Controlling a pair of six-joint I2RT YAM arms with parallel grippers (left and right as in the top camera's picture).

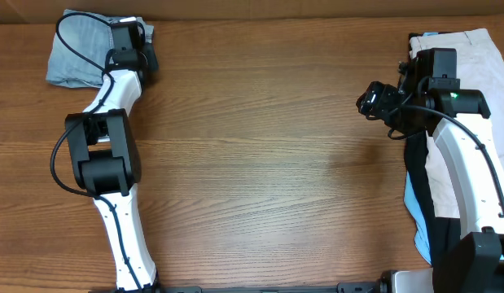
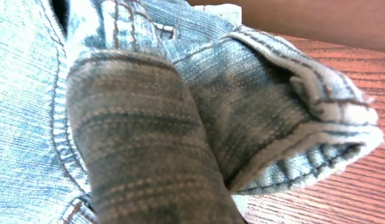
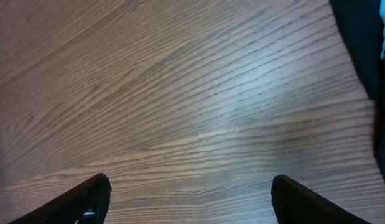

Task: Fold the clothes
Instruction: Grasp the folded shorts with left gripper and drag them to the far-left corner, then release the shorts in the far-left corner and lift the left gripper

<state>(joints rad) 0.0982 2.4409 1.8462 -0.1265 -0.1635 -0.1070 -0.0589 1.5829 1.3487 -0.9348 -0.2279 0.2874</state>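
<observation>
The light-blue denim shorts (image 1: 76,53) lie bunched and folded at the table's far left corner. My left gripper (image 1: 136,37) sits on their right edge. In the left wrist view the denim (image 2: 254,93) fills most of the frame and a thick fold rises right up to the camera, hiding the fingers, so the gripper looks shut on it. My right gripper (image 1: 370,102) is open and empty, its fingers wide apart over bare wood (image 3: 189,199). Beige shorts (image 1: 479,57), a black garment (image 1: 418,187) and a sky-blue one (image 1: 412,207) lie under the right arm.
The wooden table (image 1: 260,146) stretches between the two arms. The black garment's edge (image 3: 360,43) shows at the upper right of the right wrist view. A cardboard wall runs along the table's far edge.
</observation>
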